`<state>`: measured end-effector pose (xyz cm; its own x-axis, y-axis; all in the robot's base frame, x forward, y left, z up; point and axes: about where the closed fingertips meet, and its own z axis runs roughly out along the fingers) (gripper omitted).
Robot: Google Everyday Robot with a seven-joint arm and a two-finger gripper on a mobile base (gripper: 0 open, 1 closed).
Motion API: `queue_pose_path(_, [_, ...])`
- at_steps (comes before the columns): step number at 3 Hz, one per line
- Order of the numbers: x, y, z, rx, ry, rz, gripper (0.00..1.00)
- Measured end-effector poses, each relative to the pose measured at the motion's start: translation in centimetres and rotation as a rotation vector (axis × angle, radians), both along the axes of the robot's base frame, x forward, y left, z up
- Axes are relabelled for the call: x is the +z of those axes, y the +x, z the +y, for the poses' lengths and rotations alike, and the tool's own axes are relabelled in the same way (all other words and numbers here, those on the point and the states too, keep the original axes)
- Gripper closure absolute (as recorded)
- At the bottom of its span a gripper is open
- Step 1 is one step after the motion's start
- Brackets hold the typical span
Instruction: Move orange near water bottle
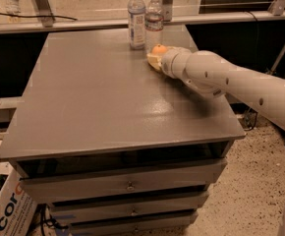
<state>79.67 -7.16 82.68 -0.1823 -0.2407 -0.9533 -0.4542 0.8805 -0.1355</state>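
One orange point(158, 49), seemingly clasped by the tool point(156, 58), sits beside a water bottle point(154, 21)

the gripper point(155, 59), just beside the water bottles point(137, 19), hides the lower part of the orange point(158, 48). the arm point(241, 82) runs off the right edge. a cardboard box point(7, 213) is cut off at bottom left.

Smooth plastic end effector point(154, 59) at the matte orange point(158, 48), on a faintly glossy tabletop point(108, 107).
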Motion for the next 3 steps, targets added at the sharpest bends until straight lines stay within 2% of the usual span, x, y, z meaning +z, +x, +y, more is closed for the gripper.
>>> queue_pose_path(3, [-0.33,0.10,-0.37,-0.015,0.008,0.019,0.13])
